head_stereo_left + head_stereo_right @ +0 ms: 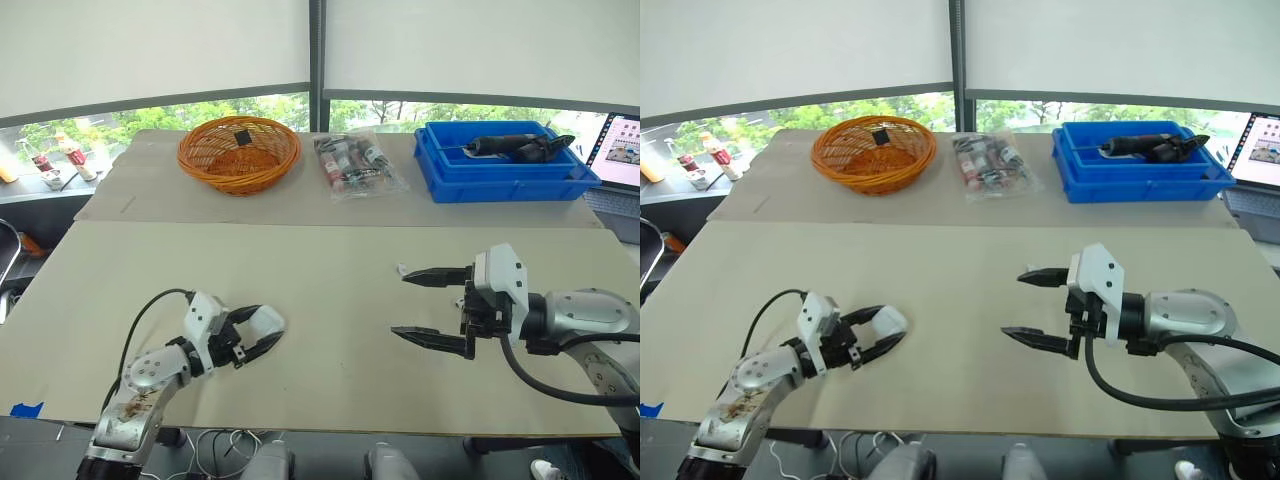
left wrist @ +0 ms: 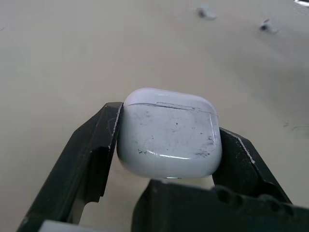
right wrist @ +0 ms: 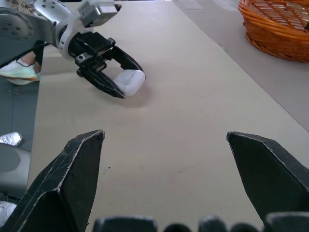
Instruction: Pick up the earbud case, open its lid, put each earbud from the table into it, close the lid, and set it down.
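The earbud case [image 2: 169, 140] is held in the left jaws, over the near left part of the table [image 1: 330, 250]. The jaws are closed on the case, with one black finger [image 2: 91, 159] pressed against each of its two narrow sides. The case sits low over the table. Whether it touches the surface cannot be told.

Case appearance:
- White, glossy shell with rounded corners and edges.
- A thin seam runs across the shell near the end that points away from the wrist and marks the lid.
- The lid is shut and flush with the body.
- The broad face carries dark scuffs and fine scratches.
- A bright band of reflection runs along the edge nearest the wrist.

The right jaws are wide open and hold nothing. Their two black fingers [image 3: 63, 188] stand well apart above the right part of the table and point toward the left jaws.

Two small white earbuds [image 2: 206, 10] lie on the table well beyond the case, near each other. Their shape is too blurred to tell. In the head views, one of them lies just beside the tip of the farther right finger.

At the far side of the table stand an orange wicker basket [image 1: 239, 152], a clear bag [image 1: 352, 165] of small items, and a blue tray [image 1: 500, 180] holding a black tool [image 1: 515, 147].
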